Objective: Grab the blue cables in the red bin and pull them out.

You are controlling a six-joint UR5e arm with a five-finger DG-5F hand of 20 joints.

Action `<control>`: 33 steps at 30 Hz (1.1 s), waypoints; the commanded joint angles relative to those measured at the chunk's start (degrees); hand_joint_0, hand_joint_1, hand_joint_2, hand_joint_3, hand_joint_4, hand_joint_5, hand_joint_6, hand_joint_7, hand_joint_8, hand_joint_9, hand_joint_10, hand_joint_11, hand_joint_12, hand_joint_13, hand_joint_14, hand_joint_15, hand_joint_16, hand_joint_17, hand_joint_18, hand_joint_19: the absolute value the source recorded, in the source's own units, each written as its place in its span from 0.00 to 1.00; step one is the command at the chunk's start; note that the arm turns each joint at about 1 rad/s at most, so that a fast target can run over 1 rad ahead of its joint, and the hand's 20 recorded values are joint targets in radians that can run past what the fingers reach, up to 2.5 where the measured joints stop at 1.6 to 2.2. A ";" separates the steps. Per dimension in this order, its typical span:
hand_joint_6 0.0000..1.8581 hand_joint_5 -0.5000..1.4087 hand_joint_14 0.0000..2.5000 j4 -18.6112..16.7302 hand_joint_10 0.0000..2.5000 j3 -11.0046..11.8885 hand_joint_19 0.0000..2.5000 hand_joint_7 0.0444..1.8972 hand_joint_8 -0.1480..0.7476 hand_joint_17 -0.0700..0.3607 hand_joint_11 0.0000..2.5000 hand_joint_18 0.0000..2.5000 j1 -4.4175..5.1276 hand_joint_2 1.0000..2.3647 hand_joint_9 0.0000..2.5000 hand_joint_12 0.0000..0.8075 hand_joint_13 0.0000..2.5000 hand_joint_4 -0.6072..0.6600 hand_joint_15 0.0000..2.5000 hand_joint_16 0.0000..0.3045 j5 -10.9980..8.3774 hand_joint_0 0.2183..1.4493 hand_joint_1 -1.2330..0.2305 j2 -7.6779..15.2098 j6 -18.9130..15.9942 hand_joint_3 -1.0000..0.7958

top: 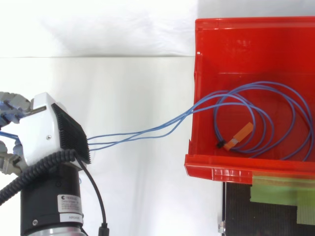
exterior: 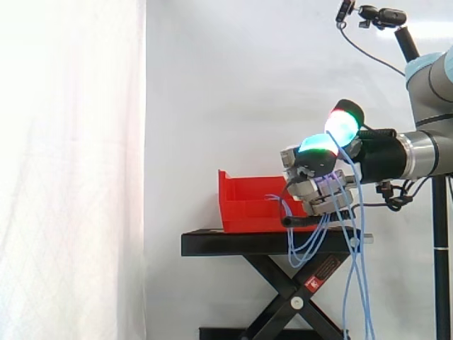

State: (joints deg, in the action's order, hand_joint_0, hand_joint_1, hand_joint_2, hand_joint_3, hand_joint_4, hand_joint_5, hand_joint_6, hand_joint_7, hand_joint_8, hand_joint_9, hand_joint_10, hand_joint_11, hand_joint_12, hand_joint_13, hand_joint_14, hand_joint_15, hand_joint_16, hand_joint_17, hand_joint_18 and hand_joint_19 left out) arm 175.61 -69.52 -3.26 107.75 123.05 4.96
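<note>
The hand [top: 42,128] sits closest under the top camera, outside the red bin [top: 197,98] and well apart from it, with bare white space between them. From the side, the hand [exterior: 315,185] hangs over the right end of the black stand [exterior: 233,243], about level with the bin's rim. Its fingers are curled round the blue cables [top: 147,132], with the pads [exterior: 318,145] glowing cyan and green above. The bin rests on the stand's top, its low front edge facing the hand. Several cable strands stretch from the grip across that edge. Inside, the rest lies in loose loops on the bin floor. Behind the hand, more strands dangle past the stand's edge. An orange plug [top: 238,135] lies among the loops.
</note>
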 commanded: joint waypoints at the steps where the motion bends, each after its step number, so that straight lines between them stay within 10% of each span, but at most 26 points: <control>1: 0.23 0.69 0.66 0.00 0.01 0.00 0.73 0.38 0.47 0.38 0.35 0.58 0.01 0.00 0.46 0.36 0.54 0.53 0.51 0.13 0.00 0.44 0.29 0.00 0.00 0.00; 33: 0.49 0.67 0.61 0.70 0.01 -0.18 0.73 0.32 0.45 0.35 0.36 0.57 -0.25 0.00 0.47 0.35 0.55 0.47 0.54 0.12 0.26 0.57 0.24 0.00 0.00 0.00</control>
State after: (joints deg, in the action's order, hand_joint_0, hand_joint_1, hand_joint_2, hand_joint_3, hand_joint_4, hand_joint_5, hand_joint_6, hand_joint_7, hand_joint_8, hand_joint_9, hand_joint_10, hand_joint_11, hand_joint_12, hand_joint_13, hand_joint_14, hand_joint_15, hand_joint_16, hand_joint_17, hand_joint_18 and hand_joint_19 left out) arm 176.37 -69.70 -3.52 108.01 123.05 4.92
